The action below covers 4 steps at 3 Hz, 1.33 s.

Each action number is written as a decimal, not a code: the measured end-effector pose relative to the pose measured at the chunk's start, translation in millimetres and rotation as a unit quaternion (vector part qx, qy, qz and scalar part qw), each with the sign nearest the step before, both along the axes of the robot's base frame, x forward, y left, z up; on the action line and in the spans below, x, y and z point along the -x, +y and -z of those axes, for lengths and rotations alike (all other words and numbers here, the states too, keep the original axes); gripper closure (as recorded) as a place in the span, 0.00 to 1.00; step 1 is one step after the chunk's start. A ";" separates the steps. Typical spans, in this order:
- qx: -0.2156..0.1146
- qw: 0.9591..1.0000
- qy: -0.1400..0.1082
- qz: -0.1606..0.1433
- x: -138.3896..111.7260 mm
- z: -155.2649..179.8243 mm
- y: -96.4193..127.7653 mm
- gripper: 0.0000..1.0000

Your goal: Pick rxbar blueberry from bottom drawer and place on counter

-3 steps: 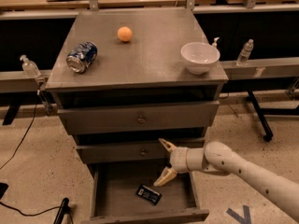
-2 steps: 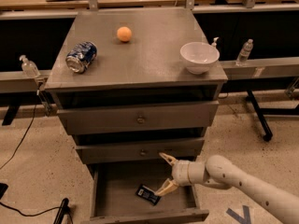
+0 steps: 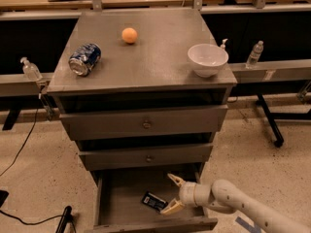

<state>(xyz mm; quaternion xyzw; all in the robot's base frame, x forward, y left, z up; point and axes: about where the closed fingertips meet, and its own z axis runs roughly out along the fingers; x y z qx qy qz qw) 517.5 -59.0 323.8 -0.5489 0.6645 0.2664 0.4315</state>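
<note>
The rxbar blueberry (image 3: 154, 200), a small dark flat bar with blue and white print, lies on the floor of the pulled-out bottom drawer (image 3: 116, 198). My gripper (image 3: 171, 194) reaches into the drawer from the right, open, its tan fingers spread one above the other just right of the bar. The lower fingertip sits close to the bar's right end; I cannot tell if it touches. The grey counter (image 3: 155, 57) tops the cabinet above.
On the counter lie a blue-and-silver soda can (image 3: 84, 59) on its side at left, an orange ball (image 3: 129, 35) at the back and a white bowl (image 3: 207, 59) at right. Two closed knobbed drawers (image 3: 145, 124) sit above the open one. Cables trail on the floor at left.
My gripper has dropped almost straight down into the bottom drawer, closing in on the bar. The bar itself has not moved.
</note>
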 end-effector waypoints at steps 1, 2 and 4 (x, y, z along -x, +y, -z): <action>-0.013 0.998 0.035 0.043 -8.1 74.5 2.3 0.17; -0.012 0.995 0.060 0.079 -27.9 130.2 8.7 0.16; 0.032 0.994 0.076 0.078 -55.6 178.5 46.1 0.16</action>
